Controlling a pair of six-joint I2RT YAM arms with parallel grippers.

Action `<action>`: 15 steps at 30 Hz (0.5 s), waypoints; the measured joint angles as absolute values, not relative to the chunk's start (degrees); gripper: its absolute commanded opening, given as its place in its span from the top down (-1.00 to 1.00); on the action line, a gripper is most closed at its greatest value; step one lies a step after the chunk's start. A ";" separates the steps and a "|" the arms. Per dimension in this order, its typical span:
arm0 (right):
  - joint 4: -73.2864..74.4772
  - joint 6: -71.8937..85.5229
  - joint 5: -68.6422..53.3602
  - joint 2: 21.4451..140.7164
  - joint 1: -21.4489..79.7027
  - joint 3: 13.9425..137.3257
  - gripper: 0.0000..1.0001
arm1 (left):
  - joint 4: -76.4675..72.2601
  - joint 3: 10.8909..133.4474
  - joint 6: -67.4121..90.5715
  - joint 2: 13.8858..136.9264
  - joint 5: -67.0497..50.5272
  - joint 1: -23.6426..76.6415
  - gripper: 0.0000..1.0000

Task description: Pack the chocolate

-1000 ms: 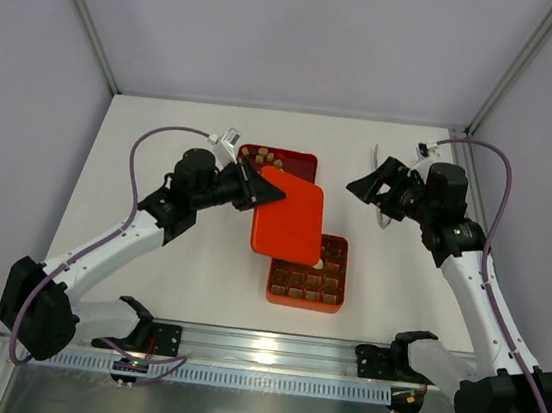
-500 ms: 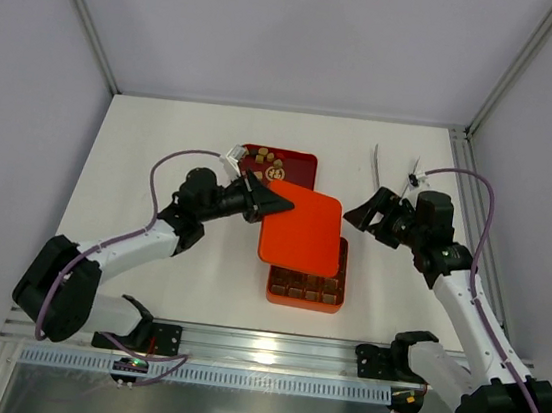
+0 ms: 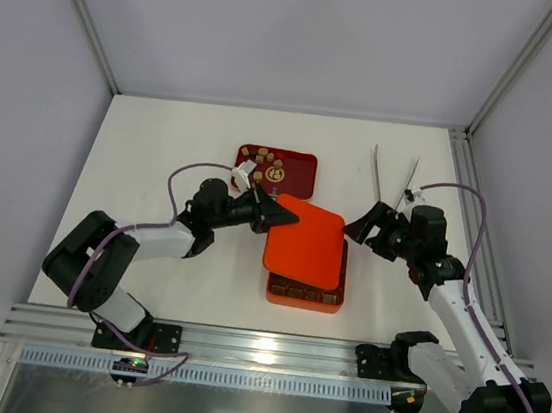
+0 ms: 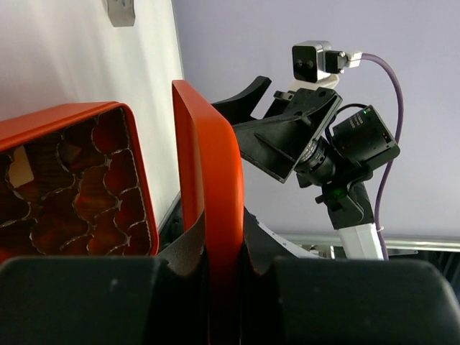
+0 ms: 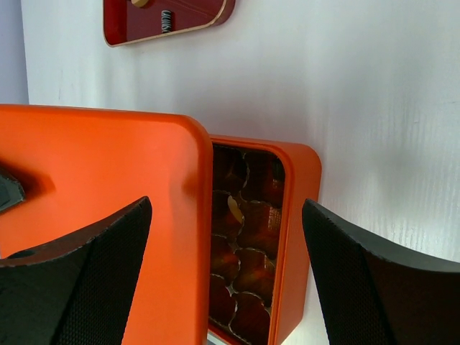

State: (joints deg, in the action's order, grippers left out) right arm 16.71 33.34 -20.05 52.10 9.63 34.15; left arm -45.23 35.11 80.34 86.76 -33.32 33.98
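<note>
White tabletop is enclosed by pale walls. Nearest the arm bases, the orange gridded box is set on it. Dark brown plastic is seen in the near row of cells. The rest of the box is covered from above by the orange lid, which is held tilted over it; whether lid and box touch cannot be told. The lid's left edge is pinched between the fingers of the left gripper. Just right of the box, the right gripper is held with its fingers spread wide and nothing is gripped by it. Farther back, a dark red tray is placed, with loose pieces in tan and brown gathered at its left end. Thin metal tweezers are laid beyond the right gripper.
</note>
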 measured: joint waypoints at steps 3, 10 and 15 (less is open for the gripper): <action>16.10 33.45 -20.01 52.10 9.63 32.77 -0.70 | -47.03 34.70 80.34 88.18 -33.58 34.41 1.00; 14.09 33.89 -19.84 52.10 9.63 30.22 -0.70 | -51.88 33.39 80.79 92.79 -33.87 34.92 0.99; 13.34 34.04 -19.62 52.10 9.63 29.23 -0.70 | -55.31 32.36 81.43 95.66 -33.93 35.46 0.99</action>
